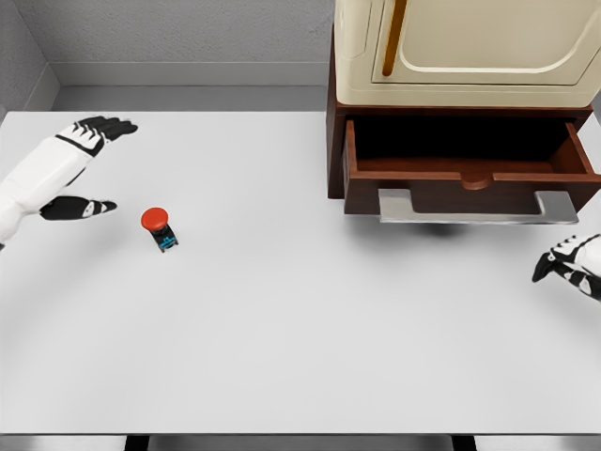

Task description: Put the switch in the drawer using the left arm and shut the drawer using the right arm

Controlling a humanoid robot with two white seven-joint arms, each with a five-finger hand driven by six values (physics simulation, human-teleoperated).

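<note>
A small switch (160, 225) with a round red button and a dark blue-tinted base lies on the white table (300, 338), left of centre. My left hand (84, 174) hovers to its left, fingers spread wide and holding nothing, the thumb a short way from the switch. The brown wooden drawer (467, 162) stands pulled open at the upper right, its inside dark and bare, a grey metal handle (477, 209) along its front. At the right edge, below the drawer, my right hand (568, 261) shows with relaxed fingers, holding nothing.
A cream cabinet (460, 47) with a rounded door panel sits on top of the drawer's brown housing. A grey wall runs behind the table's far edge. The table's front edge lies near the bottom of the view.
</note>
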